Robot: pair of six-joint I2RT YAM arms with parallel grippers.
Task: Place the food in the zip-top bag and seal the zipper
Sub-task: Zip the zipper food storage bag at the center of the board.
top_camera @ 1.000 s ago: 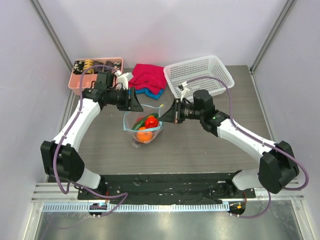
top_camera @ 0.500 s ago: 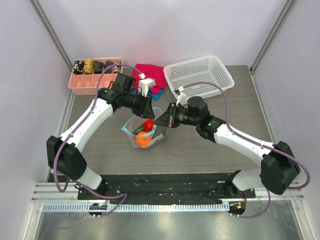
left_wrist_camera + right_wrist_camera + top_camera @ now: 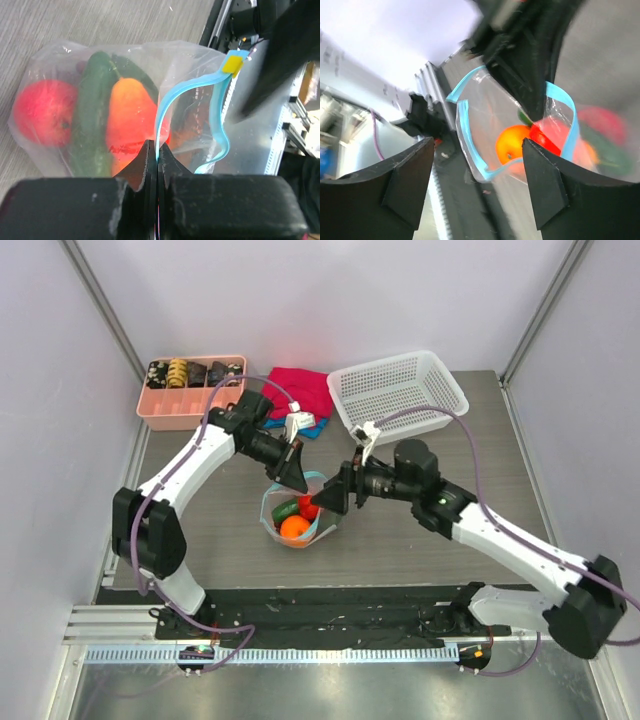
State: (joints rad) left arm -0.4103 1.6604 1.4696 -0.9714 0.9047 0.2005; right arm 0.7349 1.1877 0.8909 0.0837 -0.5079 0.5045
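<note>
Pink tray (image 3: pixel 186 419), red cloth (image 3: pixel 300 388), white basket (image 3: pixel 400 392) lie behind bag (image 3: pixel 270 524).

Bright, even light from above, soft shadows on the counter (image 3: pixel 230 550), faint glare on the bag (image 3: pixel 65 55); right wrist view heavily motion-blurred, left wrist view smeared at upper right

The left arm (image 3: pixel 185 465) reaches to the far side of the zip-top bag (image 3: pixel 295 518), and the left gripper (image 3: pixel 157 150) has its jaws pinched together on the zipper (image 3: pixel 162 112). The right arm (image 3: pixel 490 535) stretches in from the bag's right, with the right gripper (image 3: pixel 476 167) at its rim, jaws spread wide.
</note>
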